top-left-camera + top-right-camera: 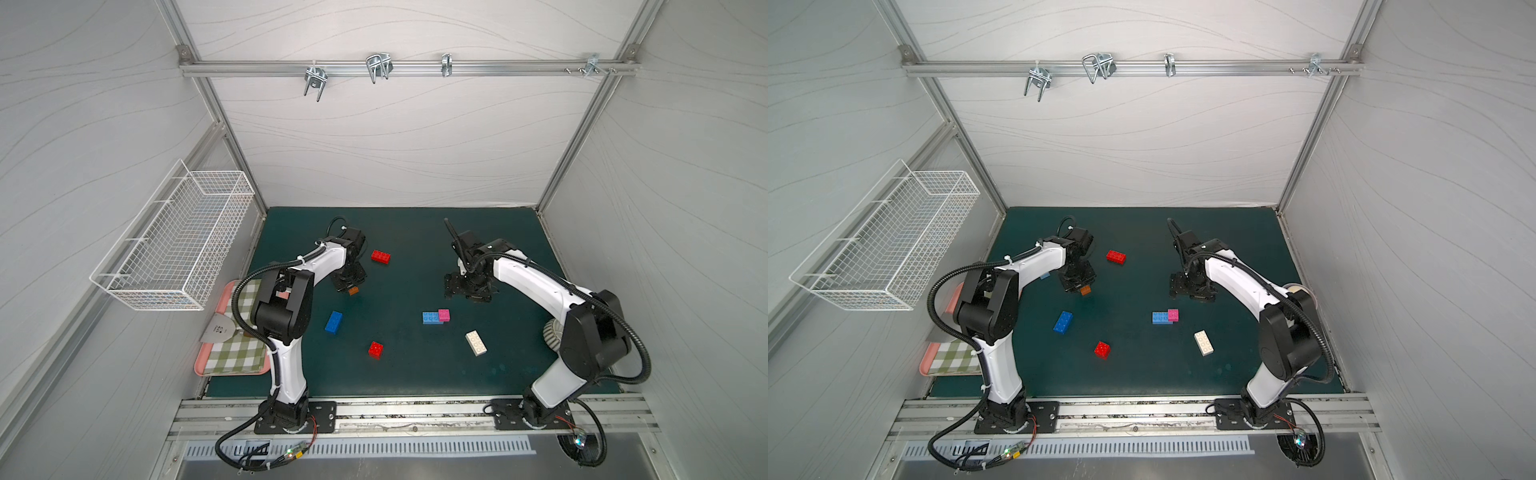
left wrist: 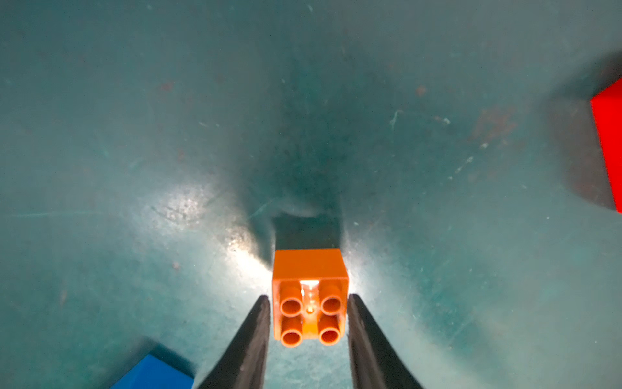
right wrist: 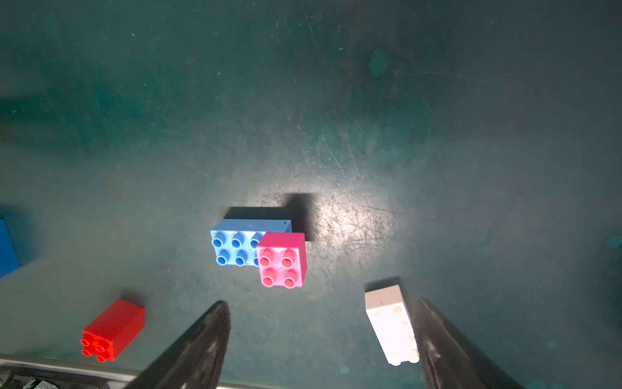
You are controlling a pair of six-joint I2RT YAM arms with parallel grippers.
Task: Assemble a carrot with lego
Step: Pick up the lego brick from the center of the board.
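Orange brick [image 2: 308,266] was pinched by L claw [image 2: 309,298] tips only, might've slipped on lift; R claw [image 3: 321,301] wide, empty.

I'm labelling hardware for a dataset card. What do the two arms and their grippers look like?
The left arm and right arm have glossy white shells, bulky black joints and black base plates. A black corrugated cable loops beside each. The left gripper and right gripper are black with tapered fingers.
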